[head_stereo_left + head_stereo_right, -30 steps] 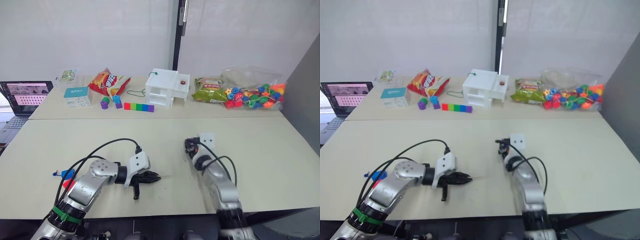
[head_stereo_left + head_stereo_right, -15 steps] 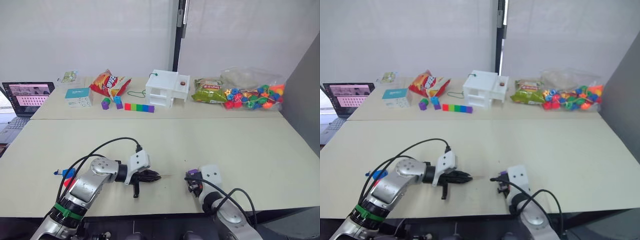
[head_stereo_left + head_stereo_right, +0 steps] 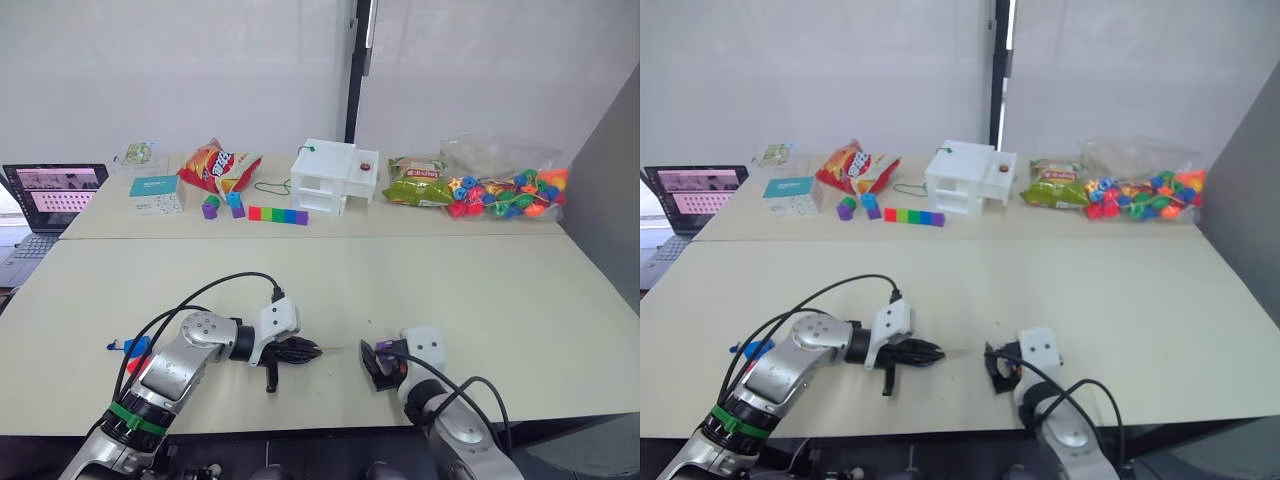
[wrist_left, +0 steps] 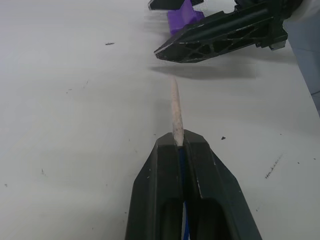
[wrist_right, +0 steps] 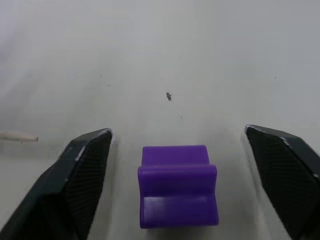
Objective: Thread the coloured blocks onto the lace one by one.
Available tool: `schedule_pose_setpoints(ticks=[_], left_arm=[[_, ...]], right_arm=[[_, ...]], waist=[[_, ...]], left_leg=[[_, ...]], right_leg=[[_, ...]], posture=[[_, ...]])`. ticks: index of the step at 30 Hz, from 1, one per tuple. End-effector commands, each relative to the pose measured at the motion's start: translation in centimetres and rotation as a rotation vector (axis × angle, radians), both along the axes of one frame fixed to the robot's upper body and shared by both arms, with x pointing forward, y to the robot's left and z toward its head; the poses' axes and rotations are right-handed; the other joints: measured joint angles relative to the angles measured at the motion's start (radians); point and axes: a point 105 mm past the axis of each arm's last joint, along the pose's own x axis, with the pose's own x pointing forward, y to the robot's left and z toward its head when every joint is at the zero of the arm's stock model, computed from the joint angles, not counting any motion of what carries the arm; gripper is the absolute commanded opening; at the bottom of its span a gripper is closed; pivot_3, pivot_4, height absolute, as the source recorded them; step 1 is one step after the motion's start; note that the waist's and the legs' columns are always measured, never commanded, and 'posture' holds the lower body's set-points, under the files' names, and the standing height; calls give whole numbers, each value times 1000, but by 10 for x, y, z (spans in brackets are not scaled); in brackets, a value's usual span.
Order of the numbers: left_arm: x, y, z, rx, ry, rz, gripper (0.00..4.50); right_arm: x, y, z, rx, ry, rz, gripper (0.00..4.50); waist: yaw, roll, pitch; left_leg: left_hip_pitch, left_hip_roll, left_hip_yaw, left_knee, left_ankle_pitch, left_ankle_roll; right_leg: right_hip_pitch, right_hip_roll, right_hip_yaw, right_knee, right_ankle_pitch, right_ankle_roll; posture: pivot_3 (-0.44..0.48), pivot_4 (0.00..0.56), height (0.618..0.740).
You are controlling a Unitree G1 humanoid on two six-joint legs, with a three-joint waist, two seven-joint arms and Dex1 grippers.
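1. Pale, matte table [image 3: 520,290] lightly speckled with dust — the white toy house [image 3: 335,175] stands at its far side.
2. Left of the house and nearer the robot, the left gripper [image 4: 178,145] is clamped on the lace [image 4: 175,111], whose stiff, pale, pointed tip juts out.
3. Just past that tip, the right gripper [image 5: 182,165] stands wide around one purple block [image 5: 177,185] — a smooth plastic piece with a ridged profile, touching neither finger.

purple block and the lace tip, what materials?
Purple block: looks like moulded plastic, with smooth, evenly coloured faces and a soft sheen. Lace tip: pale, matte and stiff, tapering to a point; possibly wood or wrapped plastic, hard to tell.
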Motion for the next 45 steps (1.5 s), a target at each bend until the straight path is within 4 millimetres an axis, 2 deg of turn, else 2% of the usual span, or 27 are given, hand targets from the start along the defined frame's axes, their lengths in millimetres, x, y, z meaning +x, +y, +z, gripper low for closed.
schedule_pose_setpoints(ticks=[1, 5, 7, 9, 12, 16, 20, 23, 30, 33, 38, 40, 45], left_arm=[[0, -2, 9, -13, -33, -15, 0], [0, -3, 9, -13, -33, -16, 0], [-2, -4, 8, -13, -32, -20, 0], [-2, -5, 8, -14, -31, -22, 0], [-3, -5, 8, -14, -31, -24, 0], [-5, -5, 8, -14, -31, -22, 0], [-7, -5, 8, -16, -31, -16, 0], [-8, -5, 8, -17, -31, -14, 0], [-13, -6, 7, -19, -26, -14, 0], [-14, -7, 8, -19, -27, -15, 0], [-16, -8, 9, -19, -27, -18, 0], [-16, -8, 10, -17, -28, -22, 0], [-14, -13, 14, -14, -32, -19, 0]], right_arm=[[4, 1, 40, 19, -141, 109, 4484], [5, 5, 57, 5, -149, 335, 4484], [2, 5, 61, -5, -103, 506, 4484], [-4, 0, 62, -20, -20, 699, 4484], [-5, -16, 61, -117, 74, 881, 4484], [-1, -29, 56, -255, 138, 1019, 4484], [8, -34, 46, -444, 168, 1168, 4484], [18, -39, 36, -570, 160, 1212, 4484], [32, -40, 28, -641, 140, 1278, 4484], [36, -39, 26, -630, 139, 1286, 3680], [41, -39, 24, -613, 131, 1274, 1904], [41, -39, 23, -604, 130, 1272, 1363], [37, -29, 26, -544, 116, 1255, 1362]], waist=[[0, 0, 0], [2, 0, 0], [3, 0, 0], [3, 0, 0], [7, 0, 0], [9, -1, 0], [8, -1, 0], [9, -1, 0], [20, -1, 0], [22, -1, 0], [22, -1, 0], [22, -1, 0], [22, -1, 0]], left_leg=[[0, 0, 0, 0, 0, 0], [0, 0, 0, 0, 0, 0], [0, 0, 0, 0, 0, 0], [0, 0, 0, 1, 0, 1], [1, 0, 0, 1, -1, 2], [0, 0, 0, 1, -1, 2], [-1, 0, 1, 1, -1, 2], [-1, 0, 1, 2, -1, 2], [-1, 0, 1, 2, -1, 2], [-1, 0, 1, 2, -1, 2], [-1, 0, 1, 2, -1, 2], [-1, 0, 1, 2, -1, 2], [-1, 0, 1, 2, -1, 2]], right_leg=[[0, 0, 0, 0, 0, 0], [1, 0, 0, 0, 0, 0], [1, 0, 0, 0, 0, 0], [2, 0, 0, -1, 0, 0], [3, 0, -1, -2, 0, 0], [2, 0, -1, -3, 0, 0], [1, 0, 0, -2, 0, 0], [1, 0, 0, -2, 0, 0], [1, -1, 0, -2, 0, 1], [1, -1, 0, -2, 0, 1], [1, -1, 0, -1, 0, 0], [1, -1, 0, -1, 0, 0], [1, -1, 0, -1, 0, 0]], posture=[[0, 150, 740], [0, 150, 740], [0, 150, 740], [0, 150, 740], [0, 150, 740], [0, 150, 740], [0, 150, 740], [0, 150, 740], [0, 150, 740], [0, 150, 740], [0, 150, 740], [0, 150, 740], [0, 150, 740]])
